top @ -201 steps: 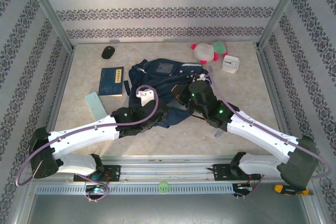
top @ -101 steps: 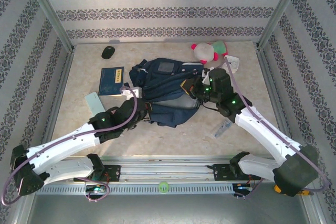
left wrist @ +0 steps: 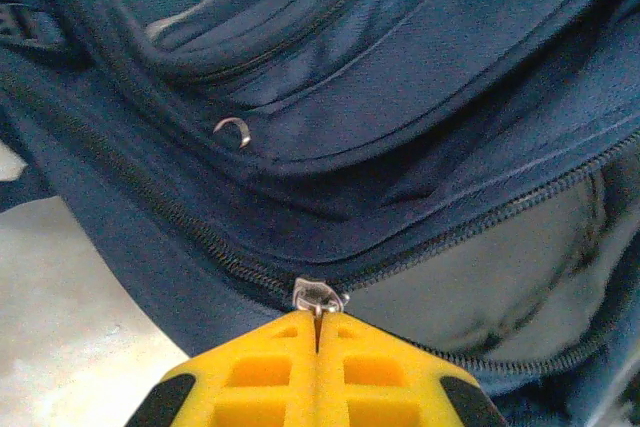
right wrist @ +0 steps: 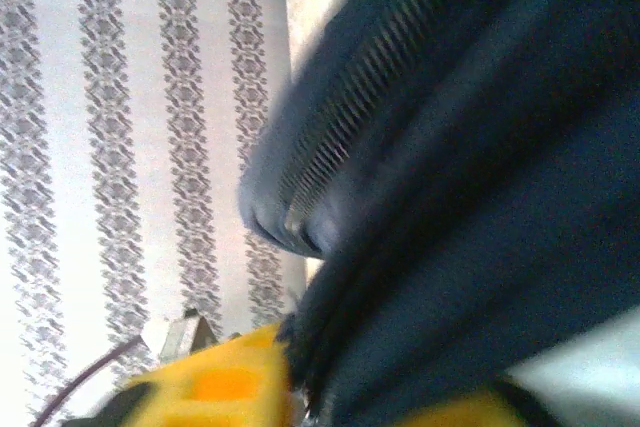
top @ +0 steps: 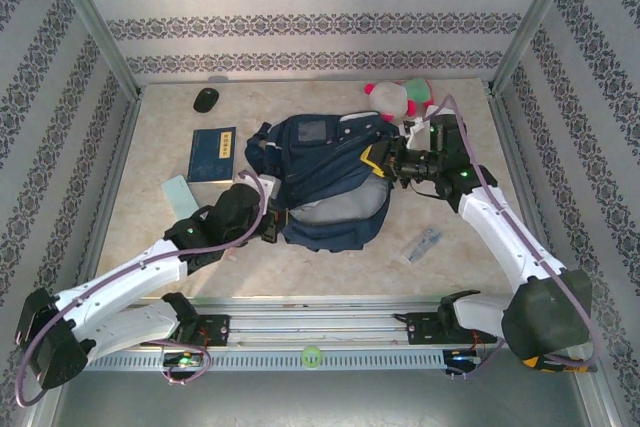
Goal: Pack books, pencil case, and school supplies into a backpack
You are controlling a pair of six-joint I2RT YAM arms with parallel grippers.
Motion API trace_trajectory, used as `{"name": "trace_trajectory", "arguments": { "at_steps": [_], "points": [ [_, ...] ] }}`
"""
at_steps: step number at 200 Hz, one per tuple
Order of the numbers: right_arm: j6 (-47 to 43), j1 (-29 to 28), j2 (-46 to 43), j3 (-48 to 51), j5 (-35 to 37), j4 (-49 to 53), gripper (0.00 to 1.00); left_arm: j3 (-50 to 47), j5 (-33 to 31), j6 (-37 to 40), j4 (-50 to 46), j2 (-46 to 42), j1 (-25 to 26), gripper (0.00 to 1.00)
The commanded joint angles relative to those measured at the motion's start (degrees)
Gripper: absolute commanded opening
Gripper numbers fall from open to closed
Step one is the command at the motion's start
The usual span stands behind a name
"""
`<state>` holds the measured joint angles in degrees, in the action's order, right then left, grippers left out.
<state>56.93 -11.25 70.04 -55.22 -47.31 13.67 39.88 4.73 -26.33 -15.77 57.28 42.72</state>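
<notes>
Beige marbled table between patterned walls: navy backpack lies centre, long axis near-to-far, patch end far; left tool clenched on its zip pull, right tool straddles its edge, grip unclear; gold lettering on the book unreadable.

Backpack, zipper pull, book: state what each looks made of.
Backpack: woven navy fabric, matte, probably nylon or polyester; fine weave and soft folds show. Zipper pull: bright metal, by its silvery glint. Book: dark blue cover, likely card or cloth; too small to tell.
</notes>
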Motion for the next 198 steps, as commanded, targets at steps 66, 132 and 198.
{"name": "trace_trajectory", "arguments": {
  "at_steps": [66, 132, 198],
  "points": [
    [-42.9, -2.4, -17.1, 0.4, 21.5, 25.4, 0.66, -6.6, 14.1, 6.4, 18.5, 8.5, -0.9, 0.0],
    [-62.3, -22.6, -19.9, 10.5, 25.2, 15.6, 0.65, -9.9, 14.4, 6.5, 21.2, 10.9, -0.9, 0.0],
    [-59.8, -27.5, -15.1, 15.6, 26.9, 2.4, 0.65, -12.9, 15.0, 2.6, 23.2, 15.2, -0.9, 0.05]
  ]
}}
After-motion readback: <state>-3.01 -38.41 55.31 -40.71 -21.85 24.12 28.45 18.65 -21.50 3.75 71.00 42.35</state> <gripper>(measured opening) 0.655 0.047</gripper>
